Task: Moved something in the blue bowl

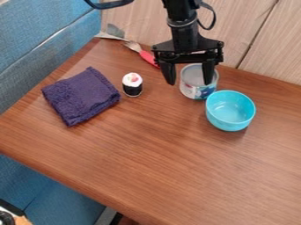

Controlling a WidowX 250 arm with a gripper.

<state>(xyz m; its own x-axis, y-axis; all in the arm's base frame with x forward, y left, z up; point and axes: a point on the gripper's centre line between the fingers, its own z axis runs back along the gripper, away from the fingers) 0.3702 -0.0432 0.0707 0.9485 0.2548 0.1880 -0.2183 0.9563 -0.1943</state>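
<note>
Blue bowl (pixel 230 115) upright at the right of the bench (pixel 147 154), just beside the can (pixel 191 90). Tool (pixel 189 82) released, hanging at the can, jaws spread, one in front of it, the other off its left side. Sushi toy (pixel 133 86) upright between the can and the folded purple cloth (pixel 81 96). Red-handled fork (pixel 148 57) lies behind, near the wall (pixel 247 26).
</note>
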